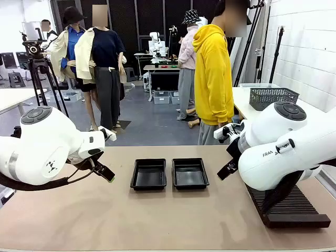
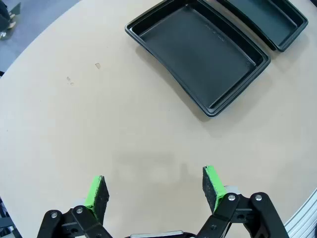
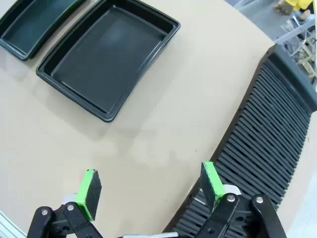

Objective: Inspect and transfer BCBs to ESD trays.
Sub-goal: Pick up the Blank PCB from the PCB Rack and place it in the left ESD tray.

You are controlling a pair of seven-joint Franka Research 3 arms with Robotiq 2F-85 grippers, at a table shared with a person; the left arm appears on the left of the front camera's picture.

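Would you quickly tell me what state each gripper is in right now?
Left gripper: open, holding nothing.
Right gripper: open, holding nothing.

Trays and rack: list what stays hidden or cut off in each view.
- Front view: the far end of the rack is covered by the right arm.
- Left wrist view: the right tray is cut off by the top edge.
- Right wrist view: the left tray is cut off at the picture's top-left corner, and the rack runs off the right and bottom edges.
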